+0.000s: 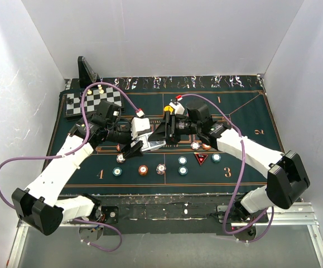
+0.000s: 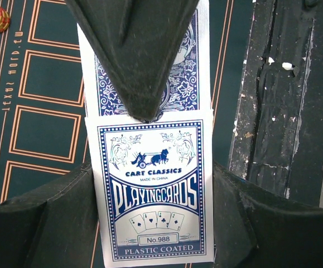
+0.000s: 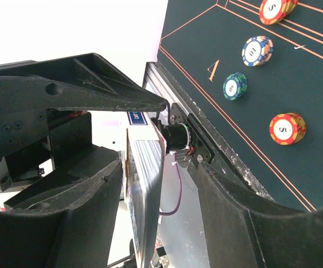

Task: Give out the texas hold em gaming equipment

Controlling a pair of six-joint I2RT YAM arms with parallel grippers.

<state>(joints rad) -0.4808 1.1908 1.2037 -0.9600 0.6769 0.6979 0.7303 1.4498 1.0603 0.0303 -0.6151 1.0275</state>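
Observation:
A blue-and-white playing card box (image 2: pixel 153 201) is held above the green felt table (image 1: pixel 245 117), with my left gripper (image 2: pixel 153 184) shut on its two sides. Blue-backed cards (image 2: pixel 192 78) stick out of the box's far end. My right gripper (image 3: pixel 158 167) straddles that same deck (image 3: pixel 144 184), seen edge-on. Its jaws are open, with a gap on the right side. One right finger (image 2: pixel 139 56) covers the card backs. In the top view the two grippers (image 1: pixel 143 147) (image 1: pixel 160 135) meet over the table's middle. Orange, teal and whitish poker chips (image 1: pixel 143 169) (image 1: pixel 183 170) and a red triangle marker (image 1: pixel 201 158) lie on the felt.
A chessboard with pawns (image 1: pixel 88 102) and a black angled stand (image 1: pixel 87 71) sit at the back left. A yellow disc (image 1: pixel 167 108) lies behind the grippers. Chip stacks (image 3: pixel 287 128) (image 3: pixel 235 86) line the front half of the felt. The table's scuffed black front rail (image 2: pixel 284 111) is to the right of the box in my left wrist view.

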